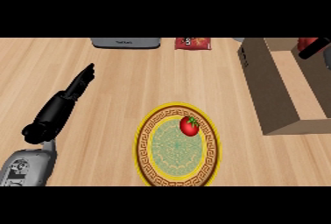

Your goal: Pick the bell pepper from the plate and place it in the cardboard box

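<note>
Pepper [188,126]: red, round, green stem on top, lying on the plate [143,144]. It sits in the plate's upper right part, overlapping the inner green field and the patterned band around it. Nothing touches it.

Plate: round, yellow rim, brown band with a key pattern, pale green ornamented centre. It stands on the bench [129,74], low in the middle of the view. The pepper is the only thing on it.

Box [271,92]: brown cardboard, open top, at the right side of the view, just beside the plate's upper right and apart from it. Near wall and left wall show; the inside floor is lighter. A red item shows at the box's far right corner at the edge of the view, partly behind the right hand; cannot tell what it is.

Left hand [81,84]: black, fingers straight and together, pointing up and away over the bench on the left, holding nothing. Its grey forearm enters at the lower left corner. Well apart from plate and pepper.

Right hand [314,47]: only a dark sliver shows at the upper right edge, over the box. Cannot tell its state.

Far edge of bench: a grey appliance [126,42] left of centre, and a red packet [193,43] just right of it.
</note>
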You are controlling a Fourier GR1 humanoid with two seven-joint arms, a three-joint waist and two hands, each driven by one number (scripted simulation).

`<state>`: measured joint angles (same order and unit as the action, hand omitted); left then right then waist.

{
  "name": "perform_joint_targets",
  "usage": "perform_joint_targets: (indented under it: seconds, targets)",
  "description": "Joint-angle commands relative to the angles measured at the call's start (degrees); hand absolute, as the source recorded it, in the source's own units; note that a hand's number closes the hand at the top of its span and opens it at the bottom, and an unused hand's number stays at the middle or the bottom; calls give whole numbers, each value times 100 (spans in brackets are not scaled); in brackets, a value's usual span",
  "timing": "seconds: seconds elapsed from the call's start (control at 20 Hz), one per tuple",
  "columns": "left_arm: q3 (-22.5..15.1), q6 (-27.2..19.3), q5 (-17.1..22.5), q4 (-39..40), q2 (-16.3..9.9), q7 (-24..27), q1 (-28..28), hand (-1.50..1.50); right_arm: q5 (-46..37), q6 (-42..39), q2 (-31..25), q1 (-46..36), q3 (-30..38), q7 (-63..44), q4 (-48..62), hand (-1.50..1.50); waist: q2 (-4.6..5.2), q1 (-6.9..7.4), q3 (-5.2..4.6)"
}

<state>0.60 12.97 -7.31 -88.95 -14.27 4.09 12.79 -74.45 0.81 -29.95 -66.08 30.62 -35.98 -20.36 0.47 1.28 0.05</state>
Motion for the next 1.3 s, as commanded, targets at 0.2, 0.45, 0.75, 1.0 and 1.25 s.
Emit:
perform_joint_targets:
  seconds: [0.2,0.45,0.75,1.0,1.25]
  targets:
    - [116,55,-46,132,-74,249,-85,0,694,-1069,-192,371,299,872,179,-150,-39,-112,-5]
    - [69,26,-65,70,17,68,-31,0,977,-328,-42,564,347,1890,-271,-150,-25,-64,0]
    - [117,105,35,91,-18,44,-25,0,2485,1357,149,255,1822,2592,-1214,-150,-52,-145,25]
    - [213,15,-2,147,-32,-44,38,0,3425,1899,182,484,2659,2902,-1587,-150,-48,-168,6]
    - [-78,-137,-260,-116,199,65,-351,0,4126,1687,202,1452,2939,3620,-2113,-150,-74,-188,-3]
